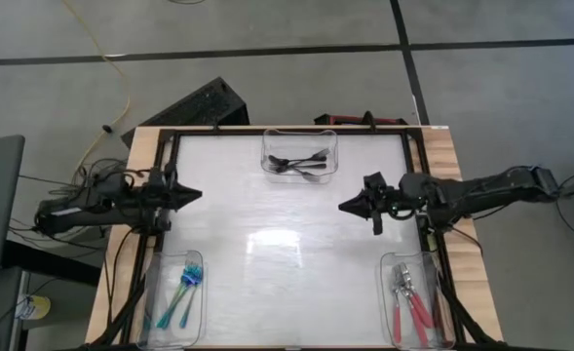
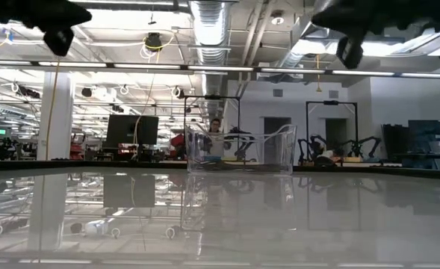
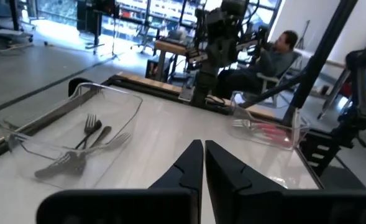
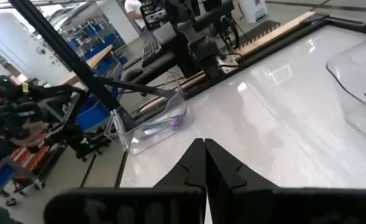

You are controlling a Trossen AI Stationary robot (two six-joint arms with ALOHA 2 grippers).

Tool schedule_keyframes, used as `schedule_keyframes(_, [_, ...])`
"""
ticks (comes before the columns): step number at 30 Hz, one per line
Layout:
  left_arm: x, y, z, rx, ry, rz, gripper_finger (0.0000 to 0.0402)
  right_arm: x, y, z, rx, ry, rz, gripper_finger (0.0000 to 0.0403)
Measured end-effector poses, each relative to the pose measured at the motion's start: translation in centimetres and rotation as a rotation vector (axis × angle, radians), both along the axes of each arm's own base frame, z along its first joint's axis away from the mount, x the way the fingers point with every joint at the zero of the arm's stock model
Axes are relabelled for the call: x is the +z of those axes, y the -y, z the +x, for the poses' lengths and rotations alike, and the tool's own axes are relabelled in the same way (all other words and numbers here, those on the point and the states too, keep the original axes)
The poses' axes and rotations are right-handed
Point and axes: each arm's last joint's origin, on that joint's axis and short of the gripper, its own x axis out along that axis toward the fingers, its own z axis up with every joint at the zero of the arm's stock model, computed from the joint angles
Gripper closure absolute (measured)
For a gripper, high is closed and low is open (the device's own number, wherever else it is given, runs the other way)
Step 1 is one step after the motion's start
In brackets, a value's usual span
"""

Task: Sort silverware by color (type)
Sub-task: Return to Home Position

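Observation:
Dark grey forks (image 1: pixel 301 163) lie in a clear bin (image 1: pixel 300 136) at the table's far middle; they also show in the left wrist view as dark forks (image 3: pixel 83 149). Blue and teal utensils (image 1: pixel 186 289) lie in a clear bin at the near left corner. Red-handled utensils (image 1: pixel 408 301) with silver heads lie in a clear bin at the near right. My left gripper (image 1: pixel 199 194) hovers shut at the left edge, pointing right. My right gripper (image 1: pixel 343 207) hovers shut right of the centre, pointing left. Neither holds anything.
The white tabletop (image 1: pixel 287 244) between the bins is bare and glossy. A black frame (image 1: pixel 170 146) runs round the table's edges. A person sits beyond the table's right side in the left wrist view (image 3: pixel 276 53). Cables and a dark box (image 1: pixel 204 102) lie on the floor.

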Motion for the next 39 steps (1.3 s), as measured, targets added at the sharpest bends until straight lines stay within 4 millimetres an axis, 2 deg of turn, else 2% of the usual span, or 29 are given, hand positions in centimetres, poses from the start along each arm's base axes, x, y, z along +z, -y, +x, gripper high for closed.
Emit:
schedule_keyframes(4, [-1.0,0.1,-1.7,0.006,0.046,-0.001,0.0401,-1.5,-0.3,-1.2,-0.039,0.020,-0.005,0.0383])
schedule_keyframes(6, [-1.1,0.1,-1.6,0.008,0.039,-0.005,0.0401,-2.2,-0.3,-1.8,-0.047,0.052,-0.002,0.0383])
schedule_keyframes(10, [-1.3,0.1,-1.0,-0.002,0.012,-0.008,0.0401,-3.4,-0.1,-3.3,-0.079,0.123,-0.001,0.0383])
schedule_keyframes(13, [-2.4,0.1,-0.6,-0.002,-0.052,0.004,0.0401,-4.8,0.1,-4.2,-0.089,0.152,-0.006,0.0383])
schedule_keyframes(17, [-2.7,0.0,-0.1,0.009,-0.007,0.017,0.0401,-6.5,0.5,-5.1,-0.112,0.191,0.010,0.0383])
schedule_keyframes(25, [-5.9,0.1,1.6,-0.065,0.012,0.014,0.0401,-9.4,0.9,-6.1,-0.110,0.177,-0.023,0.0383])
schedule_keyframes(32, [-6.7,0.1,1.8,-0.093,-0.004,0.023,0.0401,-10.2,1.2,-6.7,-0.105,0.100,-0.040,0.0383])
schedule_keyframes(39, [-7.2,0.3,1.9,-0.163,-0.076,0.125,0.0401,-10.5,1.4,-7.0,-0.136,0.071,-0.228,0.0373])
